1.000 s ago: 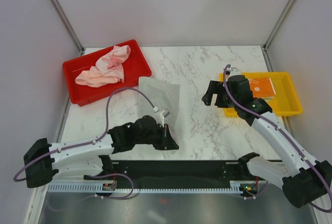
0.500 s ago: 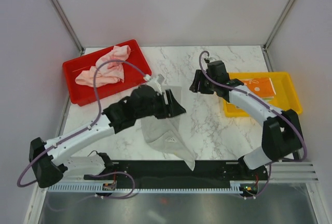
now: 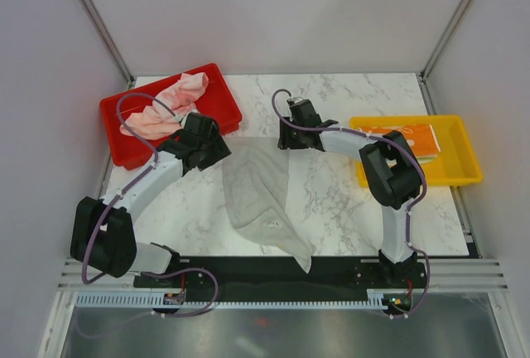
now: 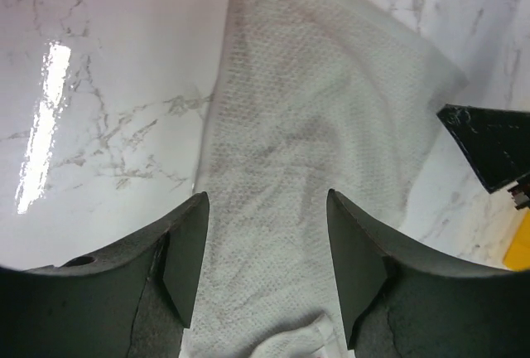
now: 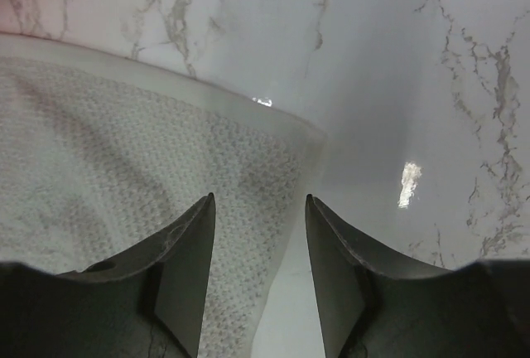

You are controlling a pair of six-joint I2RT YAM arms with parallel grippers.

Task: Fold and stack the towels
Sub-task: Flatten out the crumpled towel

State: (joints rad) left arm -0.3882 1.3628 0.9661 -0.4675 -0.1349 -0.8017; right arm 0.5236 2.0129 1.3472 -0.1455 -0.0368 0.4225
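**Towel partly spread out, both grippers open over its far end**

Nearest us, one corner of the grey-white towel [image 3: 261,200] hangs off the table [image 3: 348,200] onto the black rail. We cannot see how much cloth droops there.

From that corner the towel runs away from us, lying creased on the marble, its near part bunched and folded over itself. We judge it is there so that it can be folded.

At its far end the left gripper [image 3: 214,144] hovers with its fingers [image 4: 186,258] spread, and only cloth shows in the gap. The right gripper [image 3: 286,136] is over the other far corner, jaws apart and pinching nothing. We read this pairing as a set-up to take both far corners at once. Neither wrist view shows whether the fingertips touch the weave.

Farther back on the left, pink towels [image 3: 170,108] lie crumpled in the red tray [image 3: 222,97], waiting unfolded. We cannot count how many are in the heap.

On the right, the yellow tray [image 3: 464,159] holds a printed towel [image 3: 418,138]. The right arm cuts off part of it, so we cannot judge how well it is folded.
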